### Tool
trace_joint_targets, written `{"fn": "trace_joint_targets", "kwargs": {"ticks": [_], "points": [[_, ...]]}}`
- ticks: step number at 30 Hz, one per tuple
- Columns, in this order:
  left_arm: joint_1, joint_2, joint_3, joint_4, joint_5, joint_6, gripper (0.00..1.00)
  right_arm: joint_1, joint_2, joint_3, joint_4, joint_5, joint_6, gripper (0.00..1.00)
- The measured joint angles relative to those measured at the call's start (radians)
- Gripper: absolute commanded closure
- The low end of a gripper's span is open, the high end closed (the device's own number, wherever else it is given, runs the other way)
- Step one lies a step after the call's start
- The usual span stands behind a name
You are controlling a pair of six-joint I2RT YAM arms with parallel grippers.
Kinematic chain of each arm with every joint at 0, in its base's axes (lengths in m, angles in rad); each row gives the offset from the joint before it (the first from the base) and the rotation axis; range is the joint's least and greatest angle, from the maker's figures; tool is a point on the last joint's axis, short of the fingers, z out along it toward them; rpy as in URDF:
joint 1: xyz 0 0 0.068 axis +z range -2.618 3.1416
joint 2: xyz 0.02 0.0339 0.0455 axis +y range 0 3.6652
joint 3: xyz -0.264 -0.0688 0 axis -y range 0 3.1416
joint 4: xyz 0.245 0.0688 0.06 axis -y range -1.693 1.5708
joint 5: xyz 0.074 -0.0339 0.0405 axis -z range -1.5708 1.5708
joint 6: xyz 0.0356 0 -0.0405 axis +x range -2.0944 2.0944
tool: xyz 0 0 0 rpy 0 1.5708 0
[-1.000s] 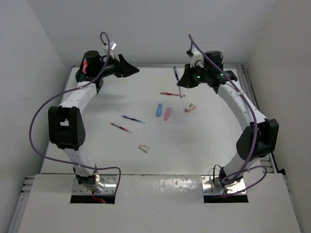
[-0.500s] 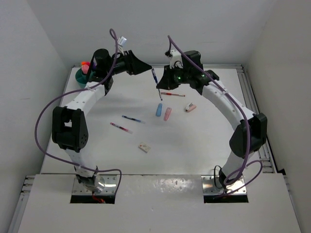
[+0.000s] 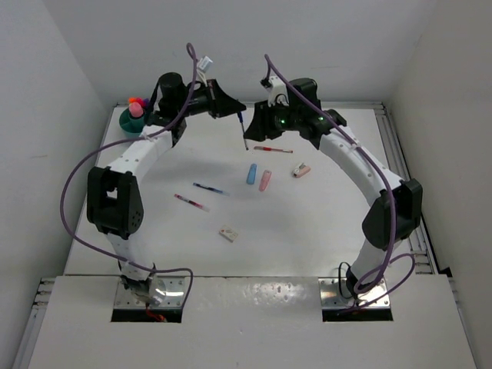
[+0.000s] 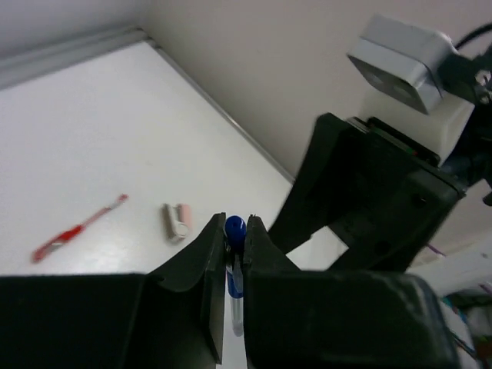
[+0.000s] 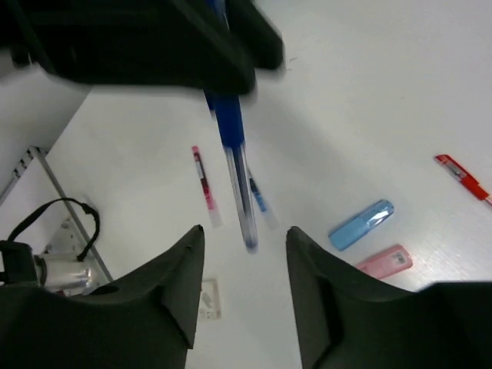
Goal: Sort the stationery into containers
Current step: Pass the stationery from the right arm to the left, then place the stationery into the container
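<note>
A blue pen (image 3: 243, 132) hangs upright in the air above the back of the table, between my two grippers. My left gripper (image 3: 237, 110) is shut on its capped top end (image 4: 235, 229). My right gripper (image 3: 256, 125) is open; its fingertips (image 5: 194, 240) stand apart on either side of the pen's clear lower end (image 5: 240, 200) without touching it. The teal cup (image 3: 131, 123) stands at the back left corner with pink and orange ends sticking out. A red pen (image 3: 273, 149), a blue pen (image 3: 211, 188) and another red pen (image 3: 191, 203) lie on the table.
A blue tube-like piece (image 3: 251, 174) and a pink one (image 3: 265, 181) lie side by side mid-table. A small pink-and-white piece (image 3: 301, 170) lies to their right, and a white eraser (image 3: 227, 233) nearer the front. Walls close in the back and both sides.
The right arm carried the blue pen left to the left gripper. The left gripper has shut on its top, and the right gripper has opened off it.
</note>
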Motion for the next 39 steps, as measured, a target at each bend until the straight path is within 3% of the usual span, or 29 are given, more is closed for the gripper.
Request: {"fn": "trace_joint_targets", "kwargs": {"ticks": [5, 8, 12, 18, 27, 29, 32, 35, 39], "points": [[0.148, 0.068, 0.226, -0.237, -0.089, 0.207, 1.0, -0.049, -0.009, -0.024, -0.01, 0.042, -0.003, 0.47], [0.268, 0.117, 0.385, -0.371, -0.269, 0.419, 1.0, -0.103, -0.025, -0.079, -0.017, 0.098, -0.019, 0.47], [0.369, 0.148, 0.441, -0.44, -0.511, 0.672, 1.0, -0.154, -0.026, -0.134, -0.04, 0.185, -0.058, 0.48], [0.373, 0.267, 0.486, -0.481, -0.673, 0.855, 1.0, -0.178, -0.026, -0.159, -0.064, 0.229, -0.089, 0.48], [0.37, 0.393, 0.522, -0.532, -0.764, 0.961, 1.0, -0.19, -0.02, -0.159, -0.065, 0.25, -0.12, 0.49], [0.372, 0.394, 0.522, -0.534, -0.768, 0.962, 0.94, -0.193, -0.012, -0.159, -0.066, 0.251, -0.131, 0.5], [0.376, 0.394, 0.522, -0.536, -0.765, 0.959, 0.61, -0.198, 0.016, -0.142, -0.074, 0.251, -0.161, 0.53], [0.38, 0.394, 0.522, -0.541, -0.755, 0.95, 0.48, -0.202, 0.072, -0.101, -0.09, 0.246, -0.219, 0.63], [0.385, 0.394, 0.522, -0.555, -0.729, 0.934, 0.29, -0.208, 0.191, -0.005, -0.13, 0.222, -0.372, 0.65]]}}
